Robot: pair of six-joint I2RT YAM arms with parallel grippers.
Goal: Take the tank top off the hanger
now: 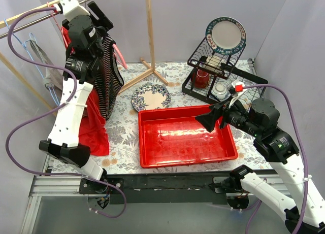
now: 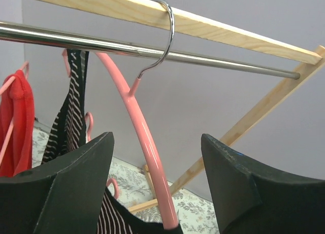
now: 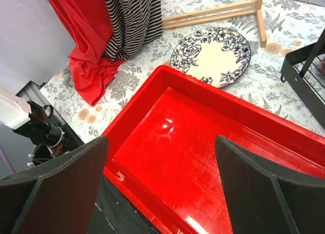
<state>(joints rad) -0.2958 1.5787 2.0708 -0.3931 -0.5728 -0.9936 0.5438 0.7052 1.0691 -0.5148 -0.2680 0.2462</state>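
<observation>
The black-and-white striped tank top point(image 1: 107, 76) hangs on a pink hanger point(image 1: 120, 56) from the wooden bar point(image 2: 203, 59). The hanger's steel hook point(image 2: 167, 36) sits over the wooden bar. My left gripper point(image 1: 103, 20) is raised at the hanger, open. In the left wrist view the pink hanger arm point(image 2: 139, 127) runs between the fingers of my left gripper point(image 2: 157, 142) without touching them, and the striped top point(image 2: 71, 117) hangs to the left. My right gripper point(image 1: 209, 120) is open and empty above the red tray point(image 1: 152, 117); the right wrist view shows it point(image 3: 160, 140) over the tray point(image 3: 137, 99).
A red garment point(image 1: 94, 127) hangs beside the tank top and pools on the table. A patterned plate point(image 1: 151, 97) lies behind the tray. A black dish rack point(image 1: 218, 66) with a plate and cups stands back right. A wooden post point(image 1: 150, 41) rises at the back. Blue hangers point(image 1: 30, 46) hang far left.
</observation>
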